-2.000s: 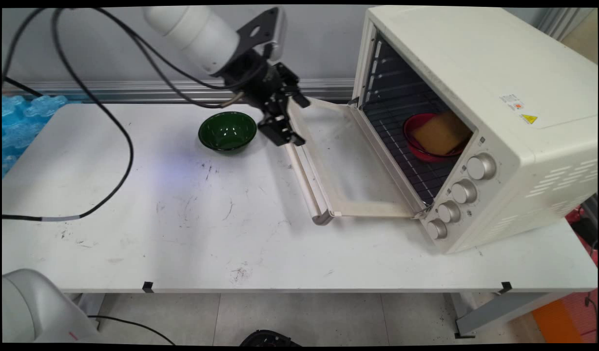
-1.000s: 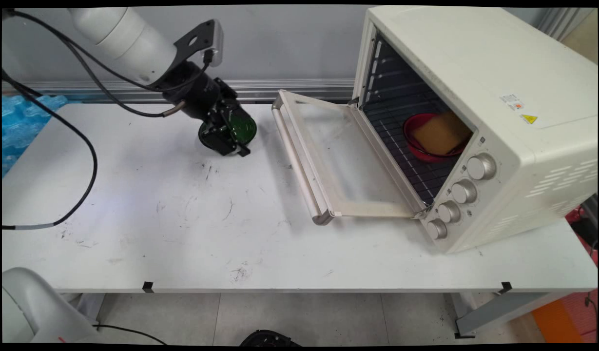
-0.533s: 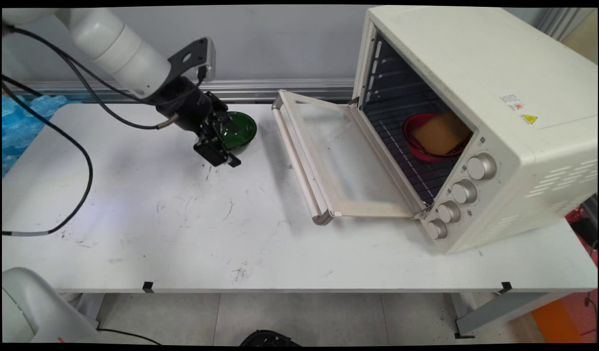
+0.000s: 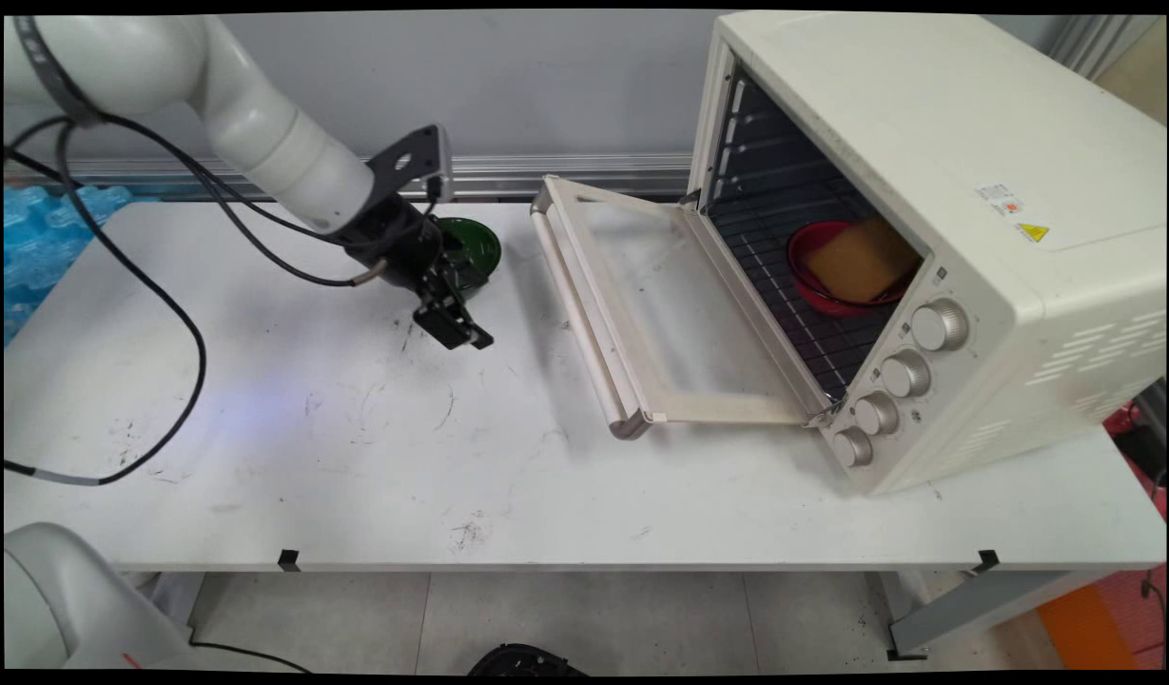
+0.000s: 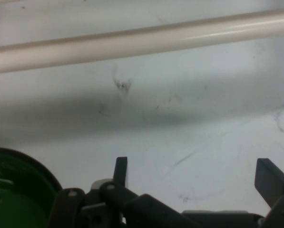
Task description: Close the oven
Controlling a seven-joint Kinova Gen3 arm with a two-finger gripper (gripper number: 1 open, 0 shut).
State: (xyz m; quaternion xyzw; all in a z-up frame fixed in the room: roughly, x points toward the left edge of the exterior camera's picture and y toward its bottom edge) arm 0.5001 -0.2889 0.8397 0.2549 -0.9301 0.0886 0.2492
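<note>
The gripper (image 5: 194, 173) hangs over the scuffed white table (image 5: 180, 128) with its two fingers spread wide apart and nothing between them. A dark green bowl (image 5: 15, 190) sits just beside the left finger (image 5: 120, 170). Farther off, the cream oven-door handle (image 5: 132, 42) crosses the view.

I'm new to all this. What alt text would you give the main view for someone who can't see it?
A white robot arm's black gripper, fingers open, hangs low over a white table beside a green bowl. To the right a cream toaster oven stands with its door open, a red bowl holding a tan slab inside.
</note>
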